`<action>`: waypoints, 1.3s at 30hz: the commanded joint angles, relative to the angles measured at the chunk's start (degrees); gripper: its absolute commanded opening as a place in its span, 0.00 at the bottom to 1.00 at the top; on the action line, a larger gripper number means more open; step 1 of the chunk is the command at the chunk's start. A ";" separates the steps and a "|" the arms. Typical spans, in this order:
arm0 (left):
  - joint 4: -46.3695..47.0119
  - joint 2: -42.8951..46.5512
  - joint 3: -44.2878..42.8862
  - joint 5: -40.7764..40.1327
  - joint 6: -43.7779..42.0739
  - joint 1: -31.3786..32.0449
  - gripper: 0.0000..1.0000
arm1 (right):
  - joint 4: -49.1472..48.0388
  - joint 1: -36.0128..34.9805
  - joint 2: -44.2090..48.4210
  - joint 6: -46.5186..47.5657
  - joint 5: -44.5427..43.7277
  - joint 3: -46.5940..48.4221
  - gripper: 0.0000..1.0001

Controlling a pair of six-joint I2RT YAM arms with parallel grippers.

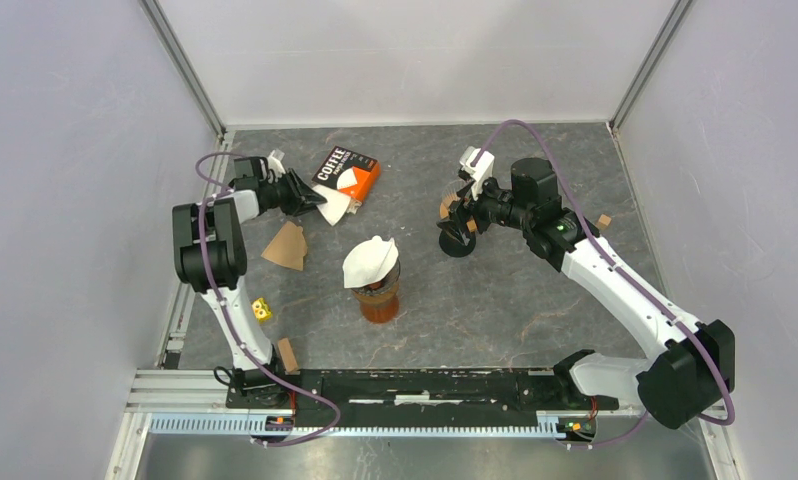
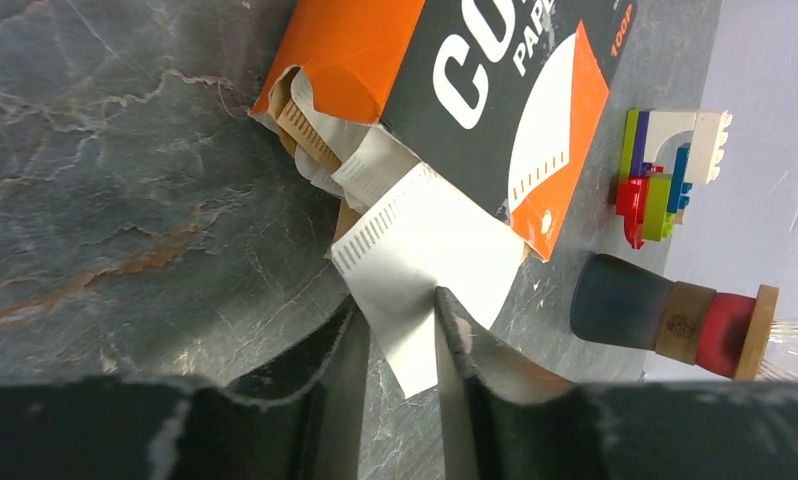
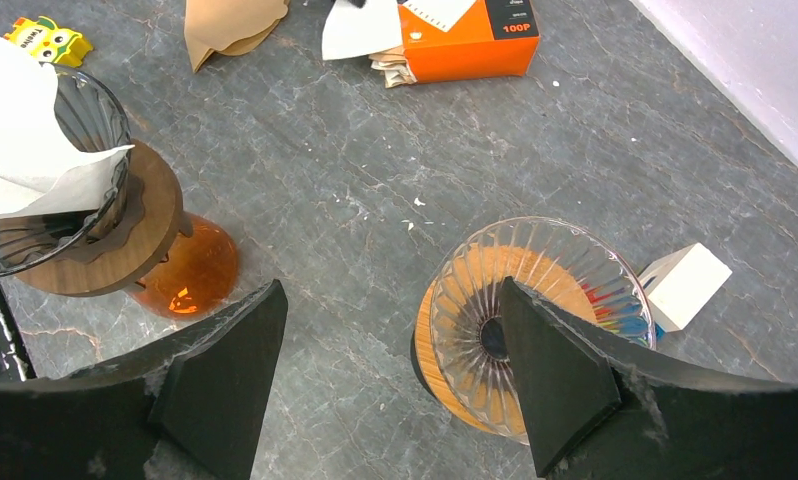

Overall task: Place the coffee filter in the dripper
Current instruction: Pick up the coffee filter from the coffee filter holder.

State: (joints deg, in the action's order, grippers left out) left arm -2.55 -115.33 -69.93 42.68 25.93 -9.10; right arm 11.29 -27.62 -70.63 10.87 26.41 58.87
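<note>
Filter (image 2: 425, 260) pokes from its box (image 2: 455, 120) between slightly parted left fingers (image 2: 340, 400), not yet lifted; right fingers (image 3: 225, 380) spread over an empty dripper (image 3: 535, 280); the centre dripper (image 3: 145, 220) is already lined.

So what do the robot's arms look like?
The left arm and right arm are white tubes with chunky black joints and a looping purple cable each. The left tool and right tool have two black wedge fingers, scuffed pale at the edges.

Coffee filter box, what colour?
The filter box is orange and black with white lettering; clearest in the left wrist view.
</note>
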 commanded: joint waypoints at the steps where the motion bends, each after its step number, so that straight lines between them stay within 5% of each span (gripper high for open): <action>1: 2.28 -1.34 -1.09 2.15 3.26 0.40 0.32 | -1.51 0.11 0.14 0.99 -1.16 -0.31 0.85; 12: -2.68 4.25 -0.20 0.66 -2.42 -0.22 0.08 | -1.53 0.11 0.32 1.01 -1.44 -0.53 0.85; 33: -27.59 21.89 -0.24 2.79 -13.11 -5.38 0.02 | -1.43 0.13 -0.02 1.08 -0.45 -0.04 0.86; 39: -29.35 28.97 -0.88 12.64 -9.59 -5.49 0.02 | -1.53 0.11 0.11 2.48 3.57 1.82 0.86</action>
State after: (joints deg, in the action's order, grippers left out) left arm -29.71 -92.66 -69.28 46.04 16.82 -14.63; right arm 11.29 -27.62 -70.67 11.64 26.41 58.26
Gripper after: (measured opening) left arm 0.034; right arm 0.855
